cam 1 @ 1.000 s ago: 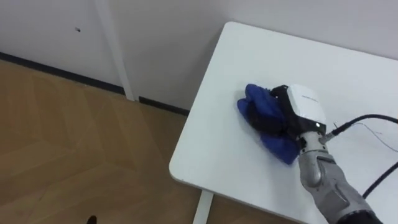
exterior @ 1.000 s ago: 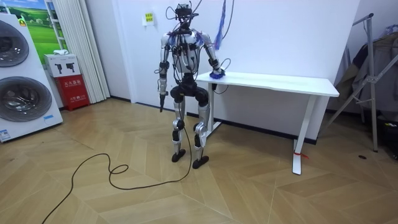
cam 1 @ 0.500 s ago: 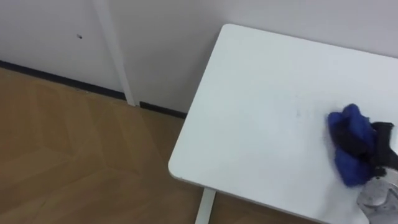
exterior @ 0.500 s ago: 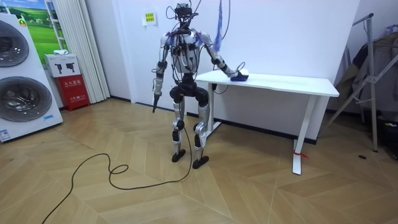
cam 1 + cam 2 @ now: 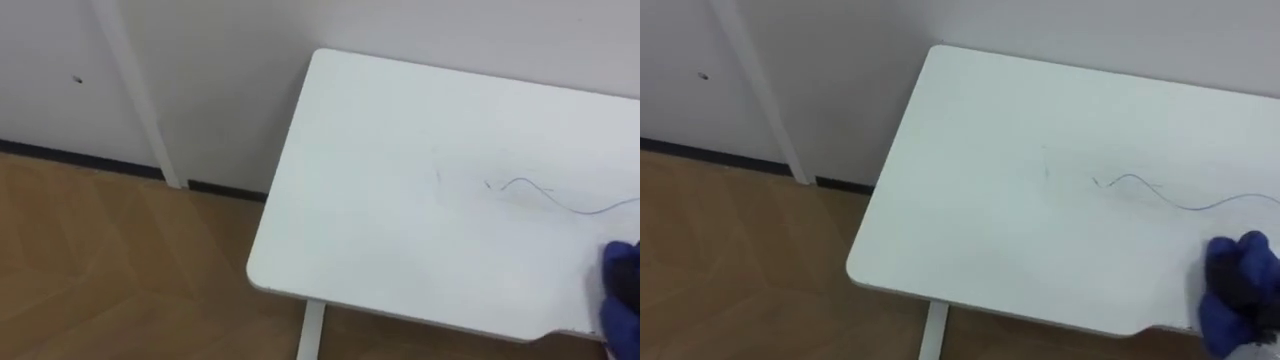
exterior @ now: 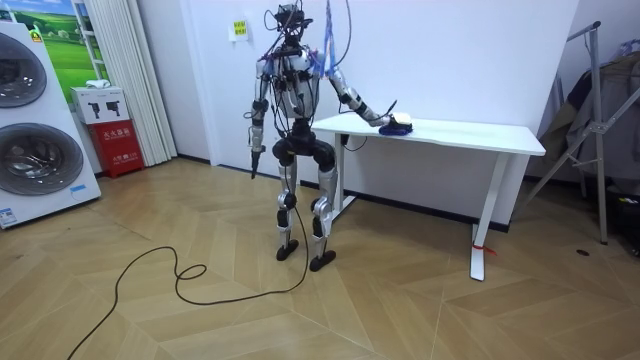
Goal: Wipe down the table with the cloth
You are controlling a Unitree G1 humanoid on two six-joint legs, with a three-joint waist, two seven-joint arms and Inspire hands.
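My left hand point(image 6: 253, 150) is hanging beside my hip. The counter point(image 5: 380, 200) is looking clean at its left end. The blue cloth point(image 5: 1238, 280) is lying near the front edge under my right hand point(image 6: 401, 122), whose grip I cannot tell. I am judging the long right part not yet wiped.

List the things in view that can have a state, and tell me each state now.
blue cloth: bunched up, lying on the table top near the edge on the robot's side.
table: standing upright by the wall, cloth on top.
right hand: resting on the cloth, arm stretched over the table.
left hand: hanging at the robot's side.
washing machine: door shut.
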